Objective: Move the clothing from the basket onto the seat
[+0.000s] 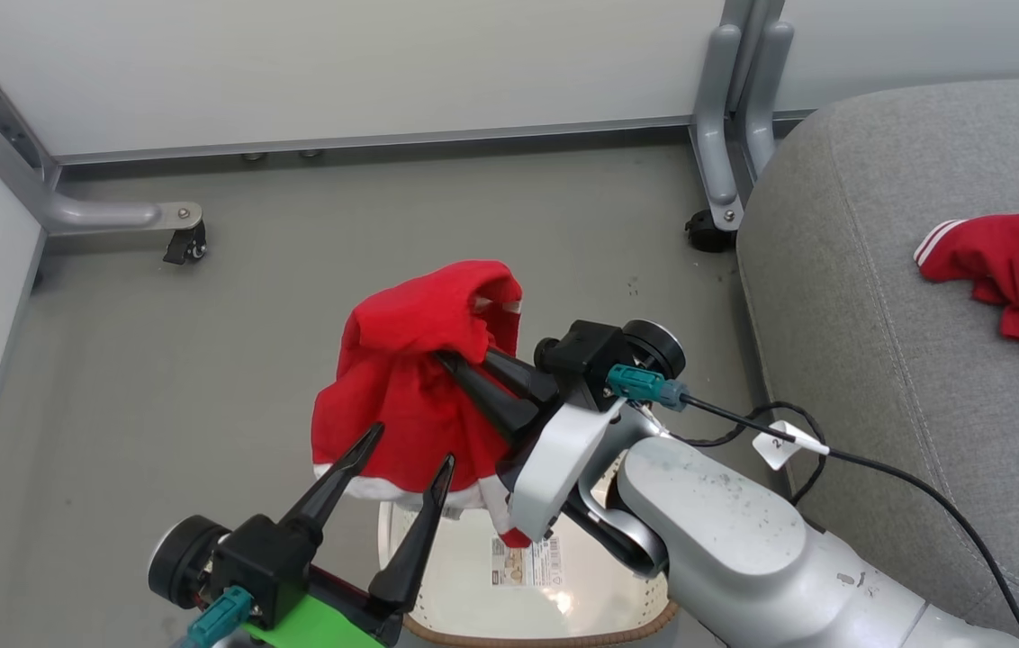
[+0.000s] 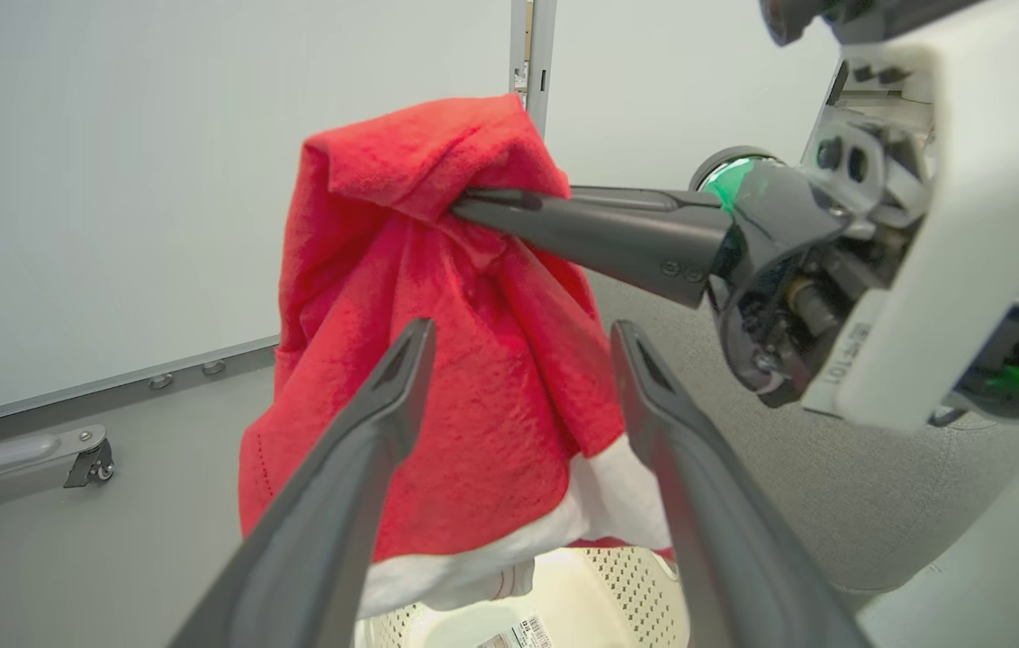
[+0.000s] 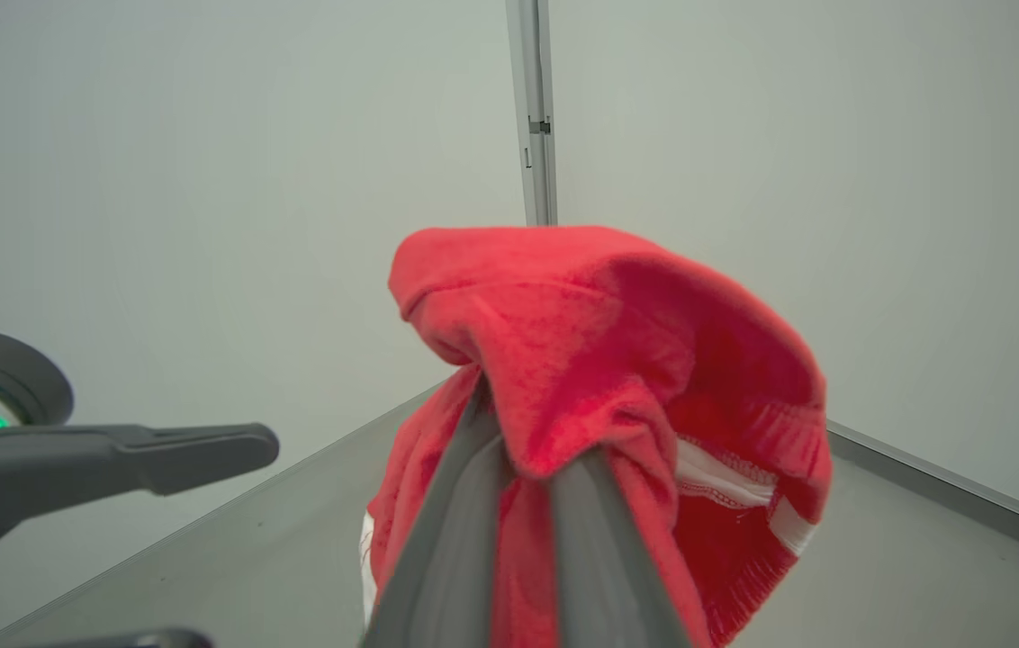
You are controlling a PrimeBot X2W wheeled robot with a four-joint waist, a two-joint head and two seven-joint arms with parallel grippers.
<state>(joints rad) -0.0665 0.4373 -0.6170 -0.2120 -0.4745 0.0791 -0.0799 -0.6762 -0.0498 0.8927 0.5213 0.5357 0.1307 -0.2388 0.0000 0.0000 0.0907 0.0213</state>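
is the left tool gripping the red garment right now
No, the left tool is open with its fingers spread wide, while the right tool is the one pinched shut on the red garment.

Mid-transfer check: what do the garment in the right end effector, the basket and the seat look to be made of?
Garment, pinched in the right end effector: soft red knit, likely fleece or terry; matte nap, limp folds.
Basket: rigid cream plastic, slightly glossy; moulded perforations.
Seat: grey woven upholstery, matte; visible weave and stitched seam.
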